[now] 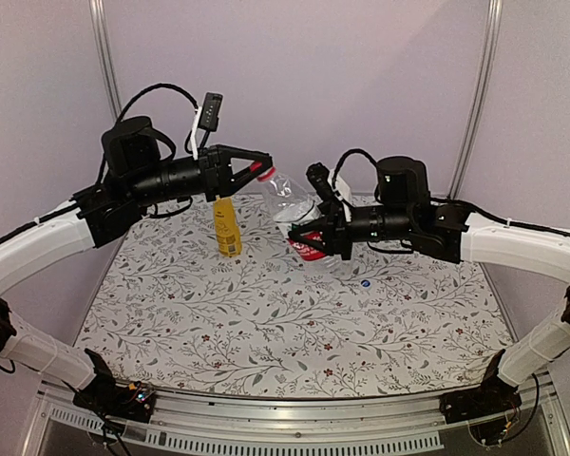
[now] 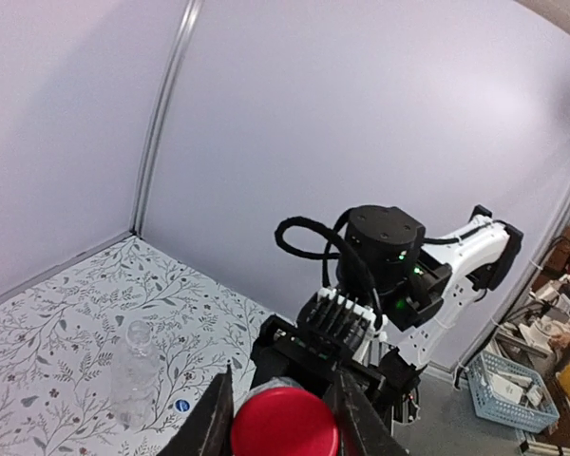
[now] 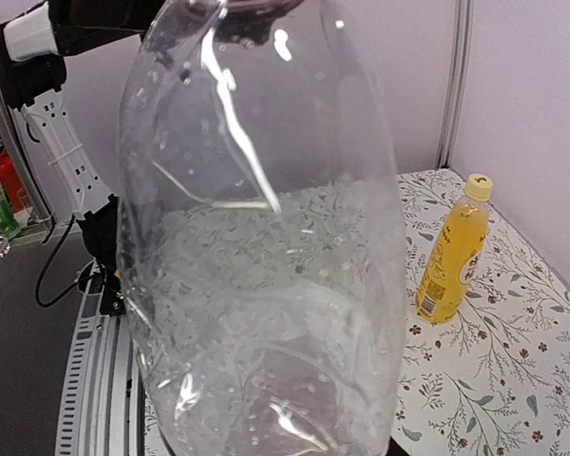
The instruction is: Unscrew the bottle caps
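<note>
Red cap [image 2: 283, 423]: seated on the neck of the red-label bottle [image 1: 293, 204], which is held tilted in the air above the middle of the worktop [image 1: 266, 332]. We judge this cap to be the one in hand and not yet removed.
Left claw [image 1: 263, 167]: closed on the red cap, one finger against each side of it in the left wrist view.
Right claw [image 1: 315, 237]: closed on the red-label bottle at its labelled lower part, bracing it. The clear body fills the right wrist view.
Yellow cap [image 3: 478, 186]: on the yellow bottle [image 3: 448, 256], which stands upright on the worktop towards the back, below the left claw. We count it as untouched.
Blue-white cap [image 1: 365, 282]: lying alone on the worktop, near the right arm and apart from any neck. We count this cap as done.
Unlabelled bottle [image 2: 133, 375]: on the worktop just beside the blue-white cap in the left wrist view. Its neck appears open, though it is small and faint there and we cannot be sure.
Progress: one cap of three is off, one is gripped and on its bottle, and one has not been started.
Remaining: turn the red cap free against the right claw's hold, then deal with the yellow cap.
Risk: we judge the thin clear bottle may buckle or twist in the bracing grip.
</note>
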### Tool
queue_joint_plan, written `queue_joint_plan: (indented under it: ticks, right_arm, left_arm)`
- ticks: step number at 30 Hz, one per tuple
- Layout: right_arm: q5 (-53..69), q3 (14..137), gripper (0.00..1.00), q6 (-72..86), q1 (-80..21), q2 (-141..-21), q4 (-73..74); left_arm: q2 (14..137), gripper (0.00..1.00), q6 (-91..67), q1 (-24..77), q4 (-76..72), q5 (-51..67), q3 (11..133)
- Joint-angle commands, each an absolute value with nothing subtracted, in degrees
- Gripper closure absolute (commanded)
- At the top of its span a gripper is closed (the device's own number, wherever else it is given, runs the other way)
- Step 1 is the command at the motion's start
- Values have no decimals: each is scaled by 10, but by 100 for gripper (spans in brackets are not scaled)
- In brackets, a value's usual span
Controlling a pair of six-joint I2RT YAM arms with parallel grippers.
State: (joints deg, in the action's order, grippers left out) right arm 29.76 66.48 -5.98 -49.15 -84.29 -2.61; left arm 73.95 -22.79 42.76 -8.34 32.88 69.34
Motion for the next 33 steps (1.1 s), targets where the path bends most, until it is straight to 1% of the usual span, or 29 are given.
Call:
queue_joint_plan:
  ticks: [1, 3, 6, 10, 17, 22, 27, 30, 33]
  right_arm:
    - [102, 693, 71, -48, -489, -841, 11]
    - [44, 704, 71, -60, -495, -847, 22]
    - [-37, 715, 71, -80, -504, -854, 20]
    - [-121, 730, 71, -109, -517, -870, 15]
    - [-176, 717, 71, -142, -524, -867, -20]
    - [-171, 702, 71, -148, -526, -856, -27]
    - [-134, 689, 71, -148, -525, -846, -25]
    - [-98, 685, 70, -146, -525, -845, -21]
    - [-32, 684, 70, -140, -520, -845, -18]
  left_arm:
    - [741, 82, -327, 455, -41, 162, 713]
    - [752, 84, -333, 460, -6, 94, 736]
    - [769, 84, -347, 461, 9, 51, 751]
    - [805, 82, -367, 462, 46, 32, 787]
    - [845, 81, -375, 461, 76, 26, 830]
    - [833, 81, -362, 458, 58, 19, 822]
    - [806, 80, -336, 451, 37, 31, 806]
    - [797, 77, -315, 447, 36, 42, 805]
    - [784, 76, -292, 442, 13, 64, 787]
